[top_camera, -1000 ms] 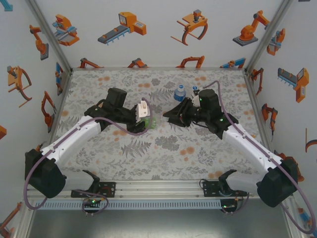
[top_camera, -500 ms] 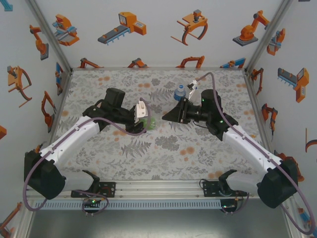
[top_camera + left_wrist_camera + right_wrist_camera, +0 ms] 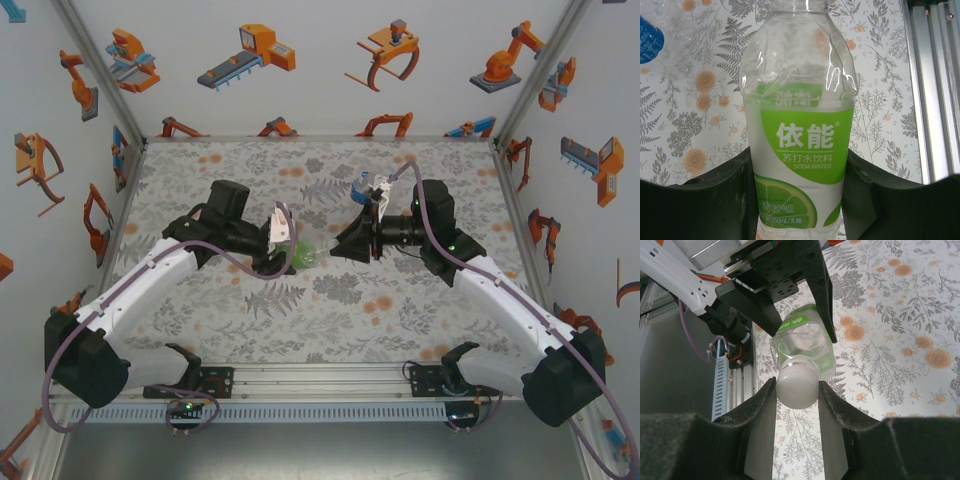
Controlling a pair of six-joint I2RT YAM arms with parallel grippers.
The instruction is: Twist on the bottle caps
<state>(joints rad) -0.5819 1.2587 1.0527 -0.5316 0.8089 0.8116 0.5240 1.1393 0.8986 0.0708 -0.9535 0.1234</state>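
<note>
The left gripper [image 3: 797, 182] is clamped on the green bottle [image 3: 800, 100], which is tilted above mid-table with its neck toward the right. The right gripper [image 3: 796, 404] pinches a cap [image 3: 796, 385] against that neck. The blue bottle [image 3: 649, 42] is farther back, near them.

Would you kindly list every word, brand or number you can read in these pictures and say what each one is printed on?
"依能": large white brand on the green-label bottle.
"苏打水饮料": same label, below the brand.
"SODA WATER": same label, next line.
"350mL/无糖": label's bottom edge, barely legible.
Characters over the lime picture: too blurred.
blue-label bottle: print unreadable.
bottle cap: no print.
</note>
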